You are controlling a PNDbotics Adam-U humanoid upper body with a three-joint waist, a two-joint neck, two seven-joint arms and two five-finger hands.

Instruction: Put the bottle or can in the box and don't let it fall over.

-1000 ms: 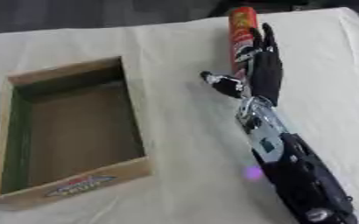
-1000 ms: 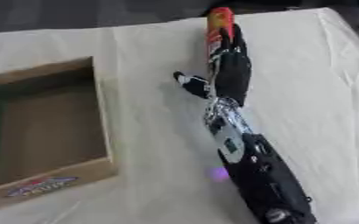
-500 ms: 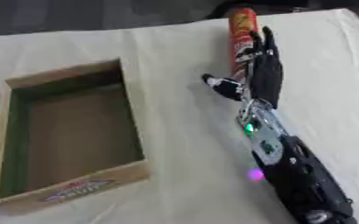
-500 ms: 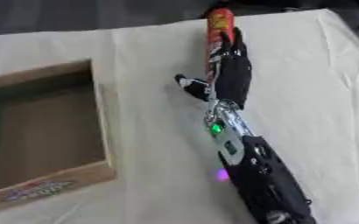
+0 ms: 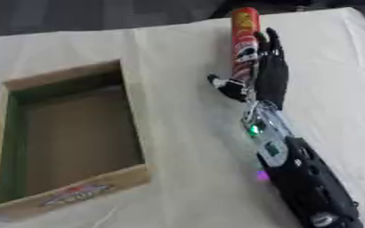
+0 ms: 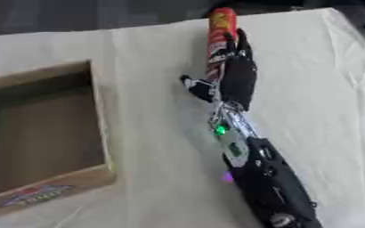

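Table [image 5: 178, 40]: covered in a cream cloth.

Box [image 5: 131, 116]: open cardboard tray with green inner edge, on the table's left, a label on its near wall.

Arm [image 5: 302, 178]: black, our right one, reaching up from the lower right, a green light at the wrist.

Hand [image 5: 267, 78]: our right, fingers straight, laid against the can's right side, thumb spread leftward.

Can [image 5: 245, 40]: long red tube, lying on its side on the far table, well apart from the box.

Glossy can [image 5: 245, 42]; matt cardboard box [image 5: 133, 116]; cloth tablecloth [image 5: 178, 49]
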